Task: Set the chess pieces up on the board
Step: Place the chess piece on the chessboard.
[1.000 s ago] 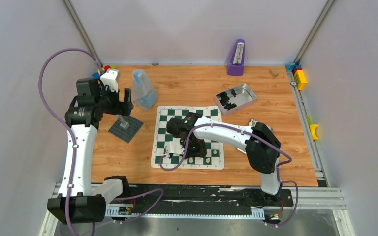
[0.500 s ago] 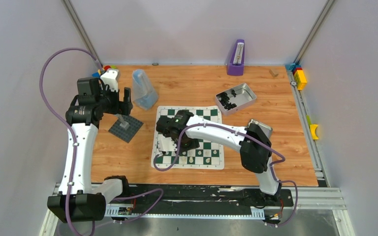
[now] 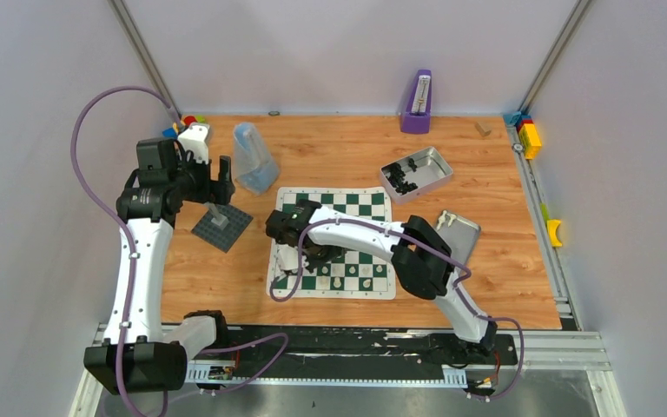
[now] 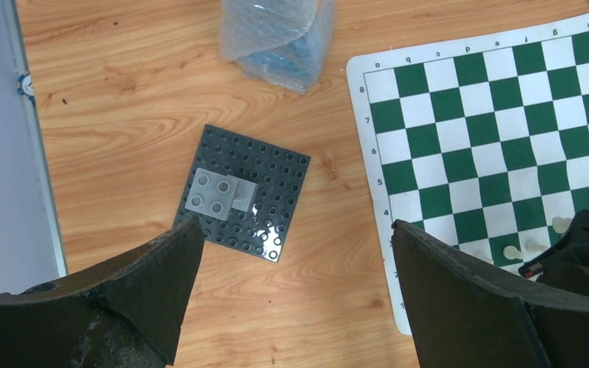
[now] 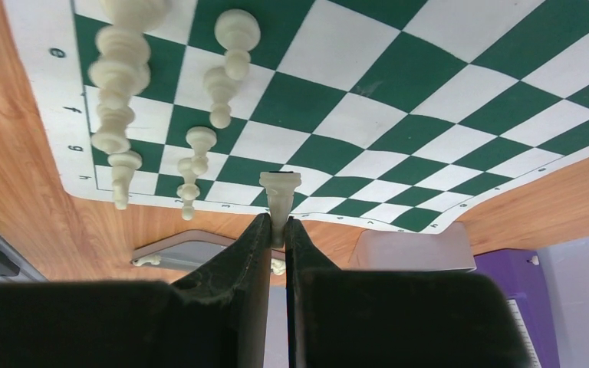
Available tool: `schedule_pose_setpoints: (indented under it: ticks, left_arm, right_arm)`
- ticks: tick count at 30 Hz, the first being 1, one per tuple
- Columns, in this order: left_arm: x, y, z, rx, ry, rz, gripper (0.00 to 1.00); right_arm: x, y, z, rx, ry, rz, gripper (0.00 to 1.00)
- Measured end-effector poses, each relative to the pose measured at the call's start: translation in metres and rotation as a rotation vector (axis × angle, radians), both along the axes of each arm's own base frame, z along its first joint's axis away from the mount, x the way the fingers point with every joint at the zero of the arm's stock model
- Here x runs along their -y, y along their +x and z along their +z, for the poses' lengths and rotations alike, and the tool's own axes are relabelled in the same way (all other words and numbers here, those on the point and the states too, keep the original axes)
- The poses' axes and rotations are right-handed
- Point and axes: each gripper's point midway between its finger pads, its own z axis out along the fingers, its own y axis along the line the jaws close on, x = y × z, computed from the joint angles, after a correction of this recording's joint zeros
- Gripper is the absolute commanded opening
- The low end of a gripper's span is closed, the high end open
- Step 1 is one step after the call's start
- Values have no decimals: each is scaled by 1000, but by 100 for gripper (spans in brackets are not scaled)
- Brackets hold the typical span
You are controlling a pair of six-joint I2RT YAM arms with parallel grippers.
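Right claw (image 5: 276, 224) is pinching a cream chess piece (image 5: 279, 195) over the board (image 5: 368, 115)
Left claw (image 4: 293, 226) is hanging wide apart above the grey plate (image 4: 276, 172) on the counter (image 4: 123, 115)

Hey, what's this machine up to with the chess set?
The right arm's pincer is shut on a cream chess piece, holding it over the green-and-white board. Several cream pieces already stand in two rows near one edge. The left arm's pincer hangs open over a dark grey studded plate beside the board, holding nothing.
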Motion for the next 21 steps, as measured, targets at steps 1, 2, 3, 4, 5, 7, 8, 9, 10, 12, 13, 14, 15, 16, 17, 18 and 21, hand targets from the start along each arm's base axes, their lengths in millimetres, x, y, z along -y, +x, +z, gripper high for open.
schedule_pose_setpoints:
  ticks: [1, 2, 3, 4, 5, 7, 8, 9, 10, 12, 13, 14, 15, 16, 17, 18, 21]
  left_arm:
    - [0, 0, 0, 0, -1, -1, 100]
    - [1, 0, -1, 0, -3, -3, 100]
    - [1, 0, -1, 0, -4, -4, 100]
    - [1, 0, 0, 1, -5, -6, 100]
    - [1, 0, 0, 3, -6, -7, 100]
    - [2, 0, 0, 6, -7, -9, 100]
    - [2, 0, 1, 6, -9, -11, 100]
    - [3, 0, 1, 6, -10, -12, 100]
    - [3, 0, 1, 6, -11, -14, 100]
    - [4, 0, 1, 7, -14, -17, 100]
    - [4, 0, 1, 7, -14, -18, 100]
    - [4, 0, 1, 7, -16, -20, 100]
    - [4, 0, 1, 7, -16, -20, 100]
    - [5, 0, 1, 7, -17, -21, 100]
    - [5, 0, 1, 7, -18, -23, 100]
    - [5, 0, 1, 7, -19, -23, 100]
    - [5, 0, 0, 6, -19, -24, 100]
  right_arm:
    - [1, 3, -1, 2, -4, -1, 0]
    - [2, 6, -2, 1, -8, -3, 1]
    - [4, 9, -3, 1, -12, -6, 1]
    - [6, 12, -4, 1, -16, -10, 1]
    - [7, 14, -5, 0, -21, -12, 2]
    - [10, 19, -8, -2, -32, -16, 2]
    - [12, 22, -11, -3, -41, -18, 3]
    - [14, 24, -13, -4, -49, -19, 3]
    - [16, 26, -16, -7, -57, -21, 3]
    - [18, 30, -20, -8, -71, -24, 4]
    - [20, 32, -23, -9, -80, -24, 4]
    - [21, 34, -25, -11, -88, -28, 5]
    - [23, 36, -27, -12, -94, -29, 6]
    - [24, 37, -30, -15, -101, -31, 6]
    - [24, 38, -32, -15, -106, -32, 7]
    - [25, 39, -34, -17, -111, -33, 8]
    - [26, 42, -37, -17, -121, -34, 13]
